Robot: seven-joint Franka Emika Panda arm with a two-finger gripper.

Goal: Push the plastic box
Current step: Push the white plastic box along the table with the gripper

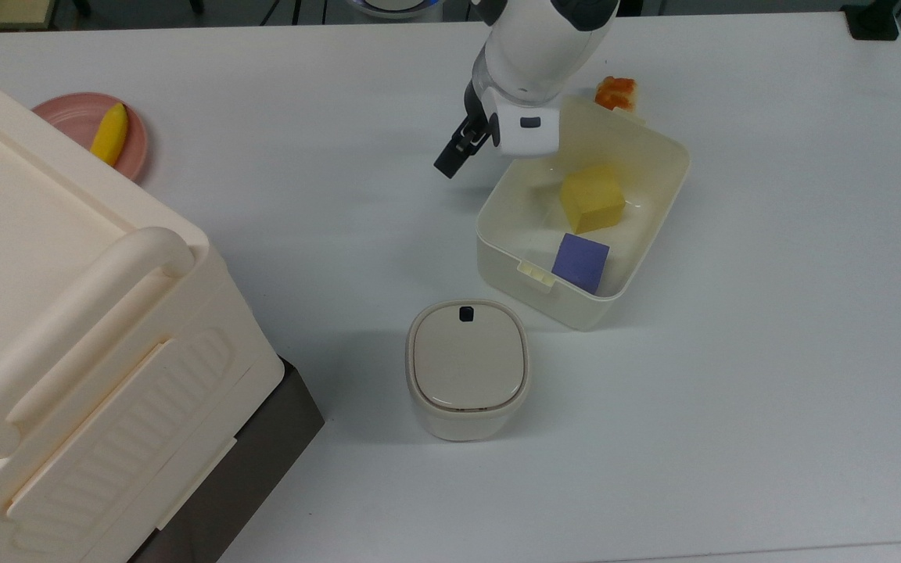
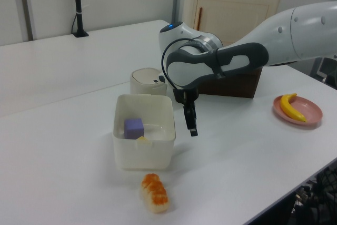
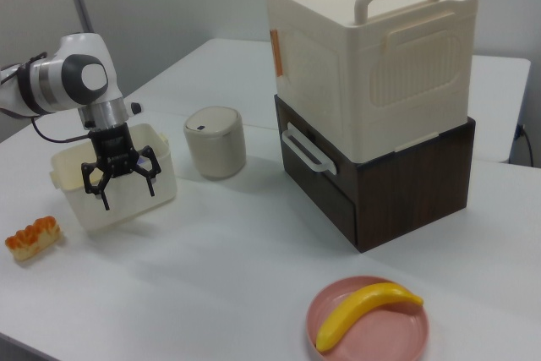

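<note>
1. White counter (image 1: 771,375) carries everything under inspection; a plain wall closes the room behind it.
2. End effector (image 3: 122,182) hangs from the Panda arm with its two fingers spread wide and nothing between them: released.
3. Plastic box (image 1: 497,242) sits on the counter just beside the end effector, on the top view's right of the fingertips. In the left view the fingers hang close to the box's near long wall (image 2: 171,130); contact cannot be confirmed.
4. Inside the box, beyond the end effector, lie a yellow cube (image 1: 592,197) and a purple cube (image 1: 581,262).
5. Further from the end effector: a small lidded bin (image 1: 467,367) beyond the box's short end, an orange-topped food piece (image 1: 615,91) at the opposite end, a big cream crate (image 3: 372,48) and a pink plate (image 1: 79,117) with a banana (image 1: 109,134), both well apart.
6. Judgement: the approach step is in hand; pushing has not visibly started.
7. Next move calls for lowering the fingers against the side wall and driving sideways, toward the top view's right, low enough that the thin wall does not tip.
</note>
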